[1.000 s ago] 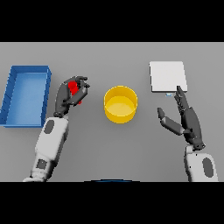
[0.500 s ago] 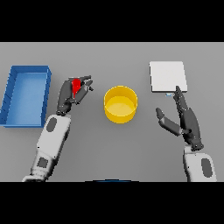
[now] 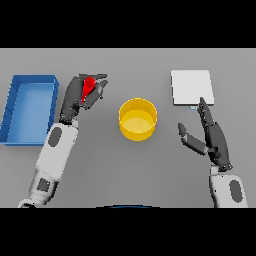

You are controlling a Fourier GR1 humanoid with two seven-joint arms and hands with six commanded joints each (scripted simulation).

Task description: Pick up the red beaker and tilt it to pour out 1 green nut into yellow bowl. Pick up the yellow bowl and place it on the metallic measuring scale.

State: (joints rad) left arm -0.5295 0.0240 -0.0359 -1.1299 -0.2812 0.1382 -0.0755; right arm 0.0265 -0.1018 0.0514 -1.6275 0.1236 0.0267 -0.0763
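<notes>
Your left hand point(image 3: 80, 96) has its fingers curled round the red beaker point(image 3: 88, 88), holding it up off the desk point(image 3: 128, 170) to the left of the yellow bowl point(image 3: 138, 119) and not yet over it, with the blue tray point(image 3: 29, 108) on its far side. You are in the first step: the beaker is picked up, but the pour looks not to have happened, since the bowl shows only yellow inside and no green nut can be made out anywhere. Next you need to carry the beaker across until its mouth sits above the bowl, then tip it gently so just one nut drops. Your right hand point(image 3: 210, 137) waits with fingers straight and empty, just right of the bowl and near the metallic measuring scale point(image 3: 192, 87), ready for the later lift
</notes>
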